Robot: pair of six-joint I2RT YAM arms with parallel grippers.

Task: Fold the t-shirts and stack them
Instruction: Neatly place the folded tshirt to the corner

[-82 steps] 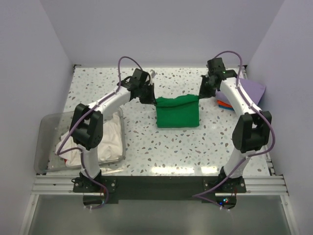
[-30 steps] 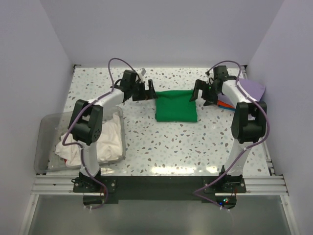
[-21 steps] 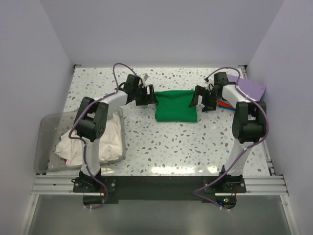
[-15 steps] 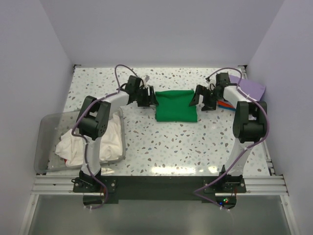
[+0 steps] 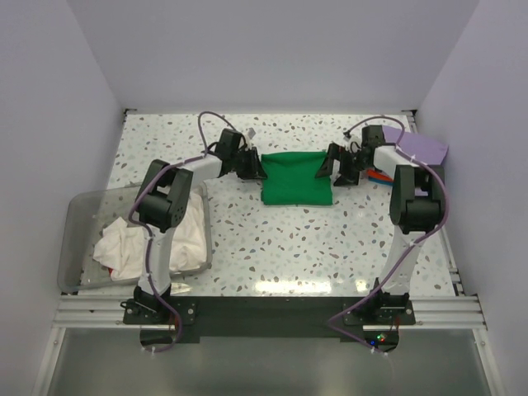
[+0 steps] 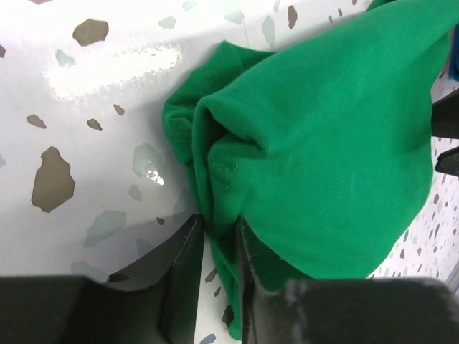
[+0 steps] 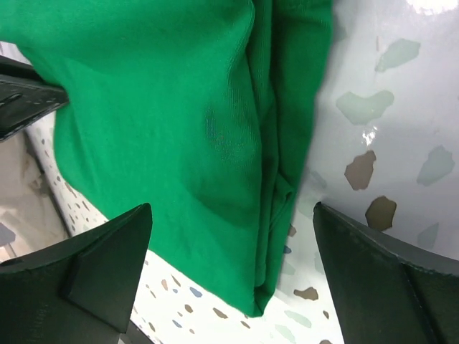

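Speckled table (image 5: 289, 239), folded green t-shirt (image 5: 297, 177) centred, left gripper (image 6: 215, 231) pinching its edge, right gripper (image 7: 231, 215) spread wide opposite

lavender t-shirt (image 5: 427, 150): half behind right arm (image 5: 417, 206) | green t-shirt (image 6: 337, 165): cut by wrist-view edges

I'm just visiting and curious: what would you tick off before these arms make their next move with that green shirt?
1. Left gripper pinches the left edge of the green t-shirt: ok.
2. Right gripper grips the right edge: not ok; its jaws straddle the edge but stand wide open.
3. Fold lies tidy: cannot tell; the left edge looks bunched in the left wrist view.
4. White t-shirts sit in the clear bin, away from both grippers: ok.
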